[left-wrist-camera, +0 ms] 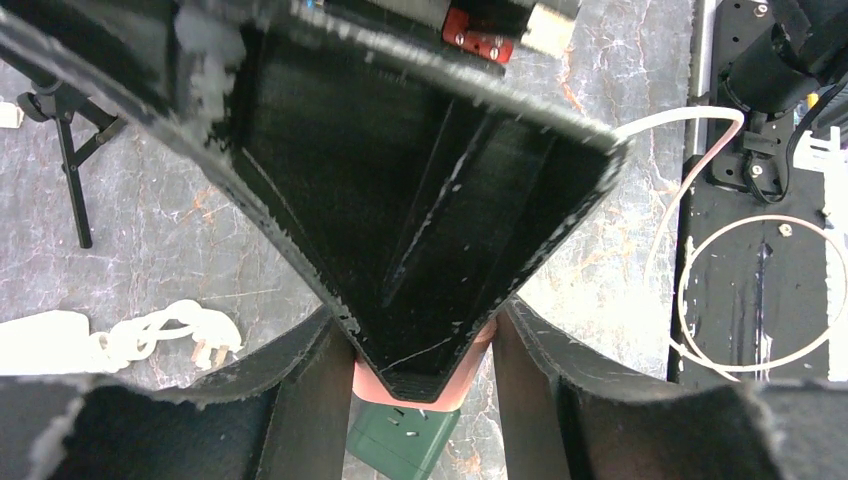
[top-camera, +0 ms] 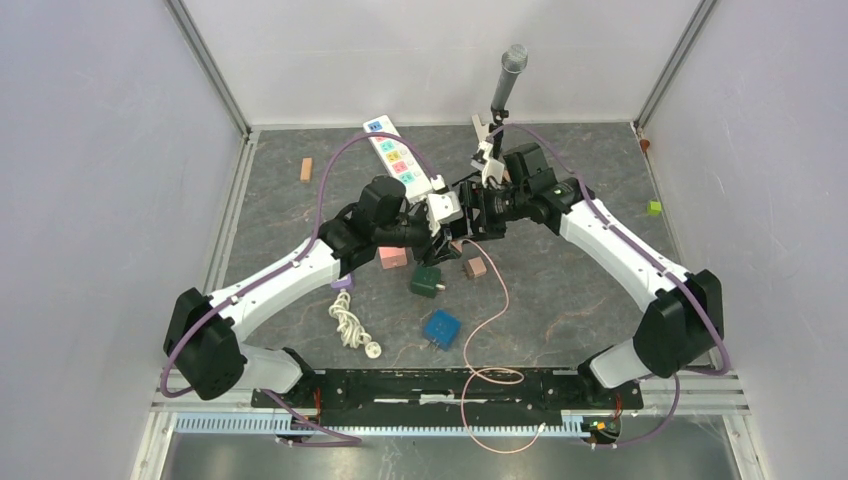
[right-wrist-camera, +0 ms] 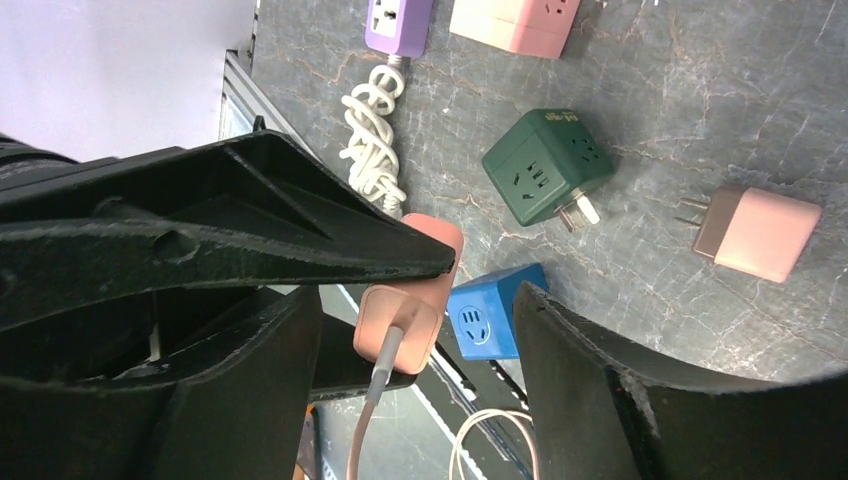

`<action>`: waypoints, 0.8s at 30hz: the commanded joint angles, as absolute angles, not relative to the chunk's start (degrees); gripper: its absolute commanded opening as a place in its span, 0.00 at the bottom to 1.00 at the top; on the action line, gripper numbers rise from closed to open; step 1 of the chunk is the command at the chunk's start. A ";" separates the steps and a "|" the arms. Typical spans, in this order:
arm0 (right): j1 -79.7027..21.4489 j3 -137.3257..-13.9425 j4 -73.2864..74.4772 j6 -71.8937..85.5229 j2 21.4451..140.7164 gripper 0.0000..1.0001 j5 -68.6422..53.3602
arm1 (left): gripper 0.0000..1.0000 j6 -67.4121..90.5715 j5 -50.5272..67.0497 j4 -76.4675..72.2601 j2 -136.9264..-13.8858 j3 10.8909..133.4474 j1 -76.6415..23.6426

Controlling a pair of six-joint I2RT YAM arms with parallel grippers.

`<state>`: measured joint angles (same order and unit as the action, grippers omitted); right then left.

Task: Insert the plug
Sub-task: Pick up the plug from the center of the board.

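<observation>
Both arms meet above the middle of the surface [top-camera: 560, 290], and the pink plug [right-wrist-camera: 405, 315] hangs there in the air, well short of the white power strip [top-camera: 396, 157] at the back. The left claw [left-wrist-camera: 418, 330] looks clamped on it, one black finger lying across its top. The right claw [right-wrist-camera: 412, 300] stands apart on either side of the plug, with the blue cube socket [right-wrist-camera: 485, 315] showing through the gap.

I'd say this is a hand-over. To do it well, the right claw should close squarely on the plug's body, clear of the cable [right-wrist-camera: 375, 400], before the left lets go.

The prongs are hidden. From above, the plug is buried between the two claws, and the left wrist view is mostly blocked by black plastic.
</observation>
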<state>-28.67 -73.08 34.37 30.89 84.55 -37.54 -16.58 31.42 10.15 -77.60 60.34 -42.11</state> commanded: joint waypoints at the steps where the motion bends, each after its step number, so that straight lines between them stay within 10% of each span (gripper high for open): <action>1: -30.08 -73.51 33.76 31.51 86.42 0.71 -39.00 | 0.02 -19.72 29.95 8.55 -76.97 62.22 -42.54; 7: -31.35 -74.57 33.80 31.48 89.13 0.48 -40.85 | 0.02 -19.85 27.05 9.14 -77.21 62.15 -42.63; 11: -31.46 -74.98 32.14 32.34 89.25 0.00 -41.07 | 0.13 -18.46 22.54 9.14 -76.80 62.31 -42.71; 12: -31.46 -75.30 32.02 31.98 89.21 0.00 -40.91 | 0.26 -17.76 20.69 9.14 -76.60 62.31 -42.63; 14: -31.44 -76.55 32.18 30.75 89.46 0.00 -40.06 | 0.98 -16.12 17.54 9.06 -75.92 62.23 -42.63; 24: -31.16 -81.89 41.79 18.44 90.52 0.00 -27.00 | 1.00 10.74 -11.25 21.99 -74.05 63.88 -42.36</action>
